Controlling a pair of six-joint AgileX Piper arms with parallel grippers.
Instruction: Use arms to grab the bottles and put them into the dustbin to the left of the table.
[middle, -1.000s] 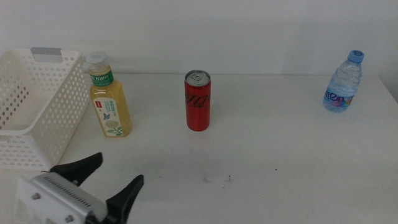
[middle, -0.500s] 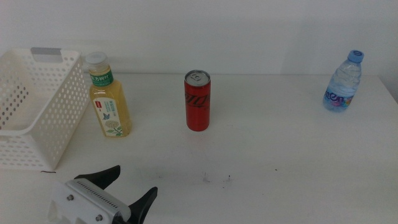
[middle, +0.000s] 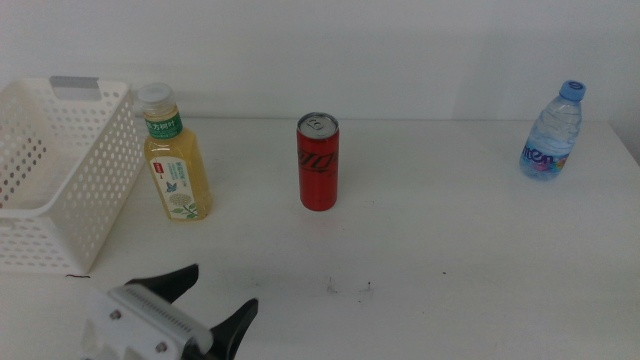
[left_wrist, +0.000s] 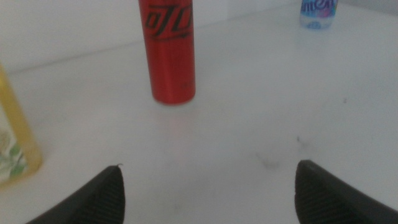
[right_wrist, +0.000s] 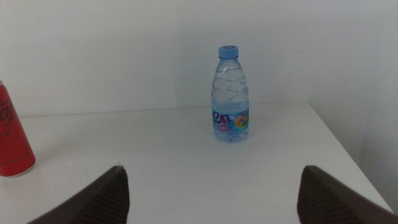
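Observation:
Two bottles stand on the white table (middle: 450, 240). The yellow tea bottle (middle: 175, 155) with a white cap is right beside the dustbin (middle: 55, 170), a white perforated basket at the left. A slim red can (middle: 318, 161) stands mid-table and a clear water bottle (middle: 551, 131) with a blue cap at the far right. My left gripper (middle: 218, 296) hovers open at the front left, empty, facing the red can (left_wrist: 169, 50) with the tea bottle (left_wrist: 13, 149) off to one side. My right gripper (right_wrist: 211, 186) is open, facing the water bottle (right_wrist: 231, 102); it is out of the middle view.
A white wall rises behind the table. Small dark specks (middle: 345, 288) mark the tabletop in front of the can. The table's right edge lies just past the water bottle.
My left gripper has moved down over the front of the table, staying open. The bottles and dustbin have not moved.

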